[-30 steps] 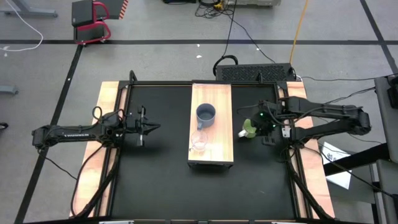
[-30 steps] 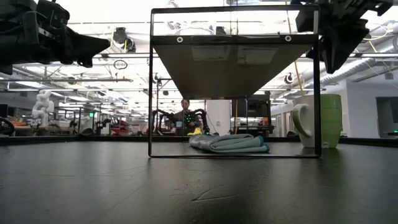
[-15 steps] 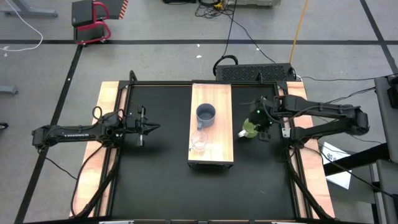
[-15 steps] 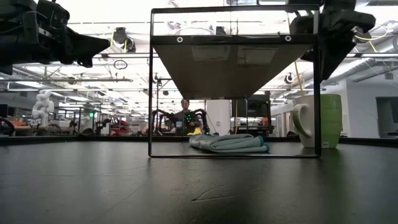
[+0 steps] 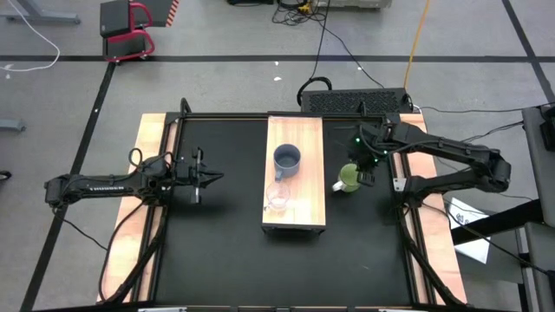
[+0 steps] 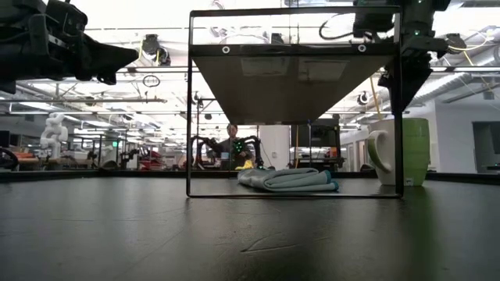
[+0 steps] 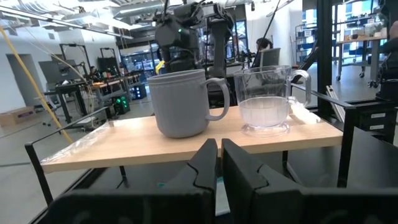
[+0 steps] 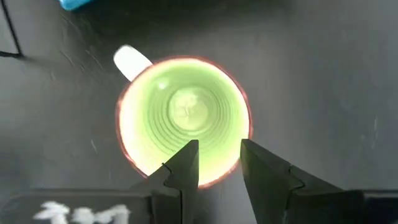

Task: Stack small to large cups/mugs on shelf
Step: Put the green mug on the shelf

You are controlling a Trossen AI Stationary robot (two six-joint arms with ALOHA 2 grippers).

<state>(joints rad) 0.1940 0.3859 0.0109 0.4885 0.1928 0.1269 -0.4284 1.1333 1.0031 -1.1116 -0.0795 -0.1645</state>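
The shelf [image 5: 294, 174] stands across the middle of the black table [image 5: 225, 251], a long pale wood board on a thin black frame running from 12 to 6 o'clock. On it sit two vessels: the blue-grey mug [image 5: 286, 159] near its centre, upright and empty as far as the high view shows, and the glass cup [image 5: 277, 196] just toward 6 o'clock from it, near but apart. In the left wrist view the glass cup [image 7: 265, 98] looks cloudy in its lower part; whether that is liquid cannot be told.

The green mug [image 5: 349, 178] stands upright on the table at 3 o'clock of the shelf, off it, with its pale handle toward the shelf. Seen from straight above, it is empty, with ringed ridges on its floor.

The right gripper [image 8: 216, 163] hangs above the green mug's rim, fingers spread apart, gripping nothing. The left gripper [image 5: 214, 178] waits at 9 o'clock of the shelf, well apart from it, fingers nearly together and empty.

A folded cloth [image 6: 287, 179] lies under the shelf.
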